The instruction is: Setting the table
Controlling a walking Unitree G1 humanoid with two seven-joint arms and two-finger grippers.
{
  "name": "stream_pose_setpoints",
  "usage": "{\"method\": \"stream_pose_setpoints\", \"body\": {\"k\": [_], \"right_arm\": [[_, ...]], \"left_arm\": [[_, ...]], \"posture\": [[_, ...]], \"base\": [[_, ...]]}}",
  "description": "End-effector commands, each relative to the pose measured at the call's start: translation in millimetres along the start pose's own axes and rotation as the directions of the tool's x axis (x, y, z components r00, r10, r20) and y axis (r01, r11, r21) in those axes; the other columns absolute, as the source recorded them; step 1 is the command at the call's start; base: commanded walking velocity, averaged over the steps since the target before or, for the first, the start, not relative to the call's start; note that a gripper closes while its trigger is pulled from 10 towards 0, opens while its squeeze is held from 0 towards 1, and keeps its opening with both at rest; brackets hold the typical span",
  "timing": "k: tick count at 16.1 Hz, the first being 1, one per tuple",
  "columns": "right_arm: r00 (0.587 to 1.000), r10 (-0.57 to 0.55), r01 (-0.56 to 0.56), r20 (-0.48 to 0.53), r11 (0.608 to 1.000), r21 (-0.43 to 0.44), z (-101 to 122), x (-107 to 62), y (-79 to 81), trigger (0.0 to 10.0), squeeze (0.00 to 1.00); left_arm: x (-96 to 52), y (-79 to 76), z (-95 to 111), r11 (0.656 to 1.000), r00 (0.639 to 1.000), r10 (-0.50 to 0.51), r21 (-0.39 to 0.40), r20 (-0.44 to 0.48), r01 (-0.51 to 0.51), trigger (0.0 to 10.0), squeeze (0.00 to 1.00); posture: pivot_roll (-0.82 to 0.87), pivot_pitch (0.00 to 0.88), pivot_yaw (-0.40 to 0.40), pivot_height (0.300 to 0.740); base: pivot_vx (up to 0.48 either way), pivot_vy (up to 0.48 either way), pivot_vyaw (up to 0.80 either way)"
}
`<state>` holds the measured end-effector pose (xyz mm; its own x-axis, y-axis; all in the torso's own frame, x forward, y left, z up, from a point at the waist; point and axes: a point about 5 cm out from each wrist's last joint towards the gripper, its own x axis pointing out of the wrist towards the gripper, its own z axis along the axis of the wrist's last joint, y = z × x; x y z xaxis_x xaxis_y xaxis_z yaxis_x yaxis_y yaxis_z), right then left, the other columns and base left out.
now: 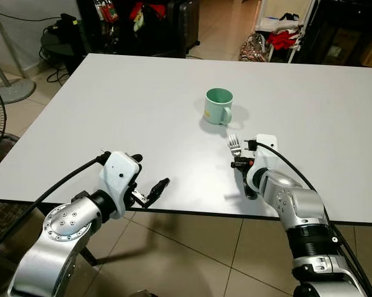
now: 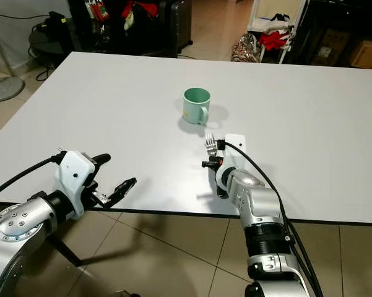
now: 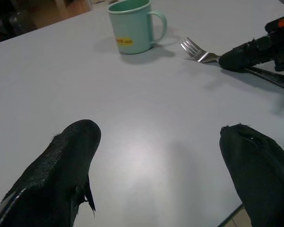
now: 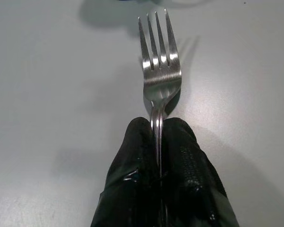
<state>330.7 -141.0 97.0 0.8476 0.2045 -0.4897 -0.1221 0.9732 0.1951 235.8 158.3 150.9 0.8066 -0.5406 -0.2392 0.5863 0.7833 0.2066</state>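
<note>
One green mug (image 1: pixel 219 106) and one four-tined silver fork (image 4: pixel 159 78) on a white table (image 1: pixel 111 111); right gripper (image 4: pixel 159 142) pinches the fork's handle, left gripper (image 1: pixel 150 187) spread at the near edge.

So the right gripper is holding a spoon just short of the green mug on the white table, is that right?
Not quite: the right gripper is shut on a fork, not a spoon; the right wrist view shows its four tines. It is indeed held just short of the green mug on the white table.
</note>
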Motion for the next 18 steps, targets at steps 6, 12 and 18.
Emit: {"method": "stream_pose_setpoints", "body": {"k": [6,12,18], "right_arm": [[0.998,0.016,-0.015,-0.058,1.0,0.012,-0.9,2.2,-0.4,10.0,0.0],[0.993,0.011,-0.01,-0.114,1.0,0.008,-7.3,2.1,-4.9,10.0,0.21],[0.994,0.001,0.001,-0.106,1.0,0.018,-4.7,0.7,-6.0,10.0,1.0]], "left_arm": [[-0.6,-6.7,2.4,0.999,0.999,-0.054,0.002,0.002,0.054,10.0,0.0],[2.9,-8.5,3.1,0.998,0.998,-0.065,0.003,0.008,0.065,10.0,0.0],[4.1,-6.7,3.8,0.998,0.998,-0.066,0.008,0.012,0.066,10.0,0.0]], "posture": [[-0.08,0.058,0.01,0.74],[-0.08,0.044,0.015,0.74],[-0.08,0.025,0.023,0.74]], "base": [[0.0,0.0,0.0],[0.0,0.0,0.0],[0.0,0.0,0.0]]}}
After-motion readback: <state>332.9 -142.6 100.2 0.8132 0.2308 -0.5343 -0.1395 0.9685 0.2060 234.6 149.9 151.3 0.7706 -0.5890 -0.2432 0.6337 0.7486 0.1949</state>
